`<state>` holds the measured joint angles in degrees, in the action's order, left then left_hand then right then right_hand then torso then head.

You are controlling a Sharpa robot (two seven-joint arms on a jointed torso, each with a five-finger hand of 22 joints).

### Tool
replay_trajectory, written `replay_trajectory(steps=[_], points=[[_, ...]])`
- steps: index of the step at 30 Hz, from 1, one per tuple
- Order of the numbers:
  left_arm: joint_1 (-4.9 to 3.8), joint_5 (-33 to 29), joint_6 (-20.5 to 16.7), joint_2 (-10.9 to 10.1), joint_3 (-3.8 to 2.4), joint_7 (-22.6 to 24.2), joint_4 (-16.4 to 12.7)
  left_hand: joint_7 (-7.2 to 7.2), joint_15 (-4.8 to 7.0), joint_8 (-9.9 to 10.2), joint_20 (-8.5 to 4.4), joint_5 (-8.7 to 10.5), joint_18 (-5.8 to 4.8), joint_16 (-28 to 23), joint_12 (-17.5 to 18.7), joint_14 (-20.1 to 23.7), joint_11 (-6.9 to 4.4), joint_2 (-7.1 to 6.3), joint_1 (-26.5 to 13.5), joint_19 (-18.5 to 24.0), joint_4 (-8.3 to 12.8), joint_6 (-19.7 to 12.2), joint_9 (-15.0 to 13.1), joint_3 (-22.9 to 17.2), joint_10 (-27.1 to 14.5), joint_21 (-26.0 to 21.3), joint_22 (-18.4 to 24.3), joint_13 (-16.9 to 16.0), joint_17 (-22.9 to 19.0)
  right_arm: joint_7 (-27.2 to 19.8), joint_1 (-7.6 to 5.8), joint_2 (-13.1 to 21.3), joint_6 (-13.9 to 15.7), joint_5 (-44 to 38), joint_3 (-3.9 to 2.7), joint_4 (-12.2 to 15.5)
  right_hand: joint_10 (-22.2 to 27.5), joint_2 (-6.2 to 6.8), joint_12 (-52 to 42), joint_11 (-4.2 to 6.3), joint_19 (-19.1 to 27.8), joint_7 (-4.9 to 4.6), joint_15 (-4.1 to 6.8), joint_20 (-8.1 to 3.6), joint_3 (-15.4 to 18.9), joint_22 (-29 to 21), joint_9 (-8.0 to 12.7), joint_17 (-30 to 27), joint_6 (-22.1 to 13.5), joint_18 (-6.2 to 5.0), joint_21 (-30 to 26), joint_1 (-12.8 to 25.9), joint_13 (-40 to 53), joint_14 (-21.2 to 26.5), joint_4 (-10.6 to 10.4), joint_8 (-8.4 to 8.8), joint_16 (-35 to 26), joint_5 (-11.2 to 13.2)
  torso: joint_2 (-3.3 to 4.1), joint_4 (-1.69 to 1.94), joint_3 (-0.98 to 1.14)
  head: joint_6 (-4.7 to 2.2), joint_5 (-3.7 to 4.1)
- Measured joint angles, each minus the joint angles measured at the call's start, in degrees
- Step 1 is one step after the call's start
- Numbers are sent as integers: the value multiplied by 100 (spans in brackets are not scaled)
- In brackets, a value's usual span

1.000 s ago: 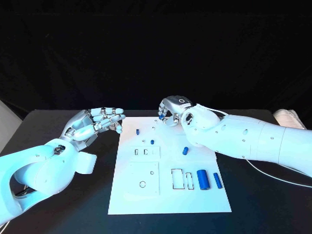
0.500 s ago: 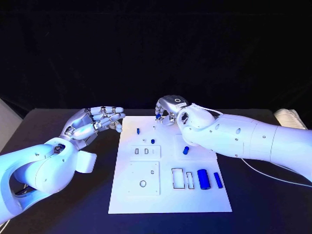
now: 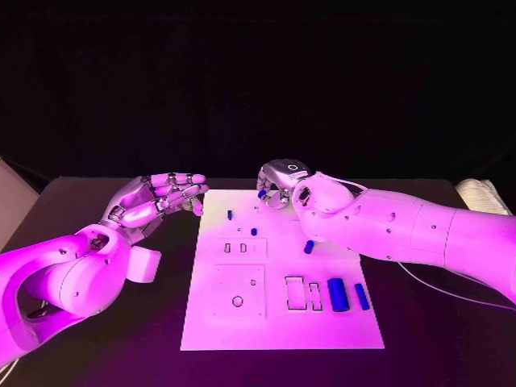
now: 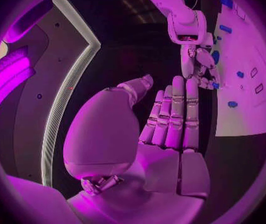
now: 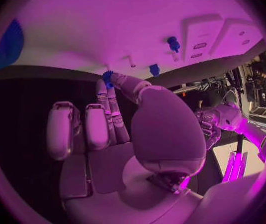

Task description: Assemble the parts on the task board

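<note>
One small blue part is sitting pinched in the fingers of the right hand, above the task board top edge at frame centre. Left hand is hovering released, upper left of the board, over the worktop.

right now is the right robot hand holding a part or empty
Holding: the right robot hand pinches a small blue part at its fingertips, at the far edge of the task board.
</note>
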<state>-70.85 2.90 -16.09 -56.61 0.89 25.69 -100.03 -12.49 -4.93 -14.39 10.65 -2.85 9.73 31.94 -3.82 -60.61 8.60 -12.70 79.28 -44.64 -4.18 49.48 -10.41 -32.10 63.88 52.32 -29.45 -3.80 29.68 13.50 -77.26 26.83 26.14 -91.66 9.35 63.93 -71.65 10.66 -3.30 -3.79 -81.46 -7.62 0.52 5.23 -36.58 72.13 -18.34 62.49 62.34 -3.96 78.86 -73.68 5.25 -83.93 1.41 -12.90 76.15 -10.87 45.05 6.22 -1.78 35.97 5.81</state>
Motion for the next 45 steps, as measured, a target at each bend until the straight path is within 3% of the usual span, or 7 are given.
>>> replay_trajectory(steps=[17,24,28,45], points=[[-6,0,6,32,0,-4,35,0,0,0,0,0,-1,0,0,0,0,0,0,0,0,0,1,0,0,0,1,0,-1,-33,7,-86,-47,0,-1,-51,0,17,-17,0,0,-5,0,0,-11,-35,-12,-15,-23,0,0,16,-2,0,-11,-20,0,26,4,10,-12,21,3],[-6,0,10,38,0,-7,40,0,0,0,0,0,0,0,0,0,0,0,0,0,0,0,1,0,0,-1,1,0,-2,-50,7,-122,-45,0,-1,-111,291,84,-35,-123,146,-128,-35,82,-69,-318,-60,-183,-227,-1,-226,84,-66,-7,-46,64,-34,22,4,10,-15,13,-3],[-6,0,12,38,0,-9,41,0,0,0,0,0,-1,0,0,0,0,0,0,0,0,0,1,0,0,-1,2,0,-2,-57,7,-132,-45,1,-2,-155,365,98,-36,-156,207,-130,-42,83,-77,-425,-59,-256,-270,-1,-298,98,-91,0,-42,72,-68,21,4,13,-15,5,-3],[-7,1,22,39,0,-18,50,0,21,0,0,0,0,28,0,21,21,0,0,0,0,0,-4,0,-20,21,-12,-6,17,-31,15,-122,-166,-26,7,-201,348,97,-41,-122,207,-112,-62,83,-93,-384,-112,-258,-254,-1,-298,98,-94,-20,-25,73,-68,45,9,16,-15,15,2]])
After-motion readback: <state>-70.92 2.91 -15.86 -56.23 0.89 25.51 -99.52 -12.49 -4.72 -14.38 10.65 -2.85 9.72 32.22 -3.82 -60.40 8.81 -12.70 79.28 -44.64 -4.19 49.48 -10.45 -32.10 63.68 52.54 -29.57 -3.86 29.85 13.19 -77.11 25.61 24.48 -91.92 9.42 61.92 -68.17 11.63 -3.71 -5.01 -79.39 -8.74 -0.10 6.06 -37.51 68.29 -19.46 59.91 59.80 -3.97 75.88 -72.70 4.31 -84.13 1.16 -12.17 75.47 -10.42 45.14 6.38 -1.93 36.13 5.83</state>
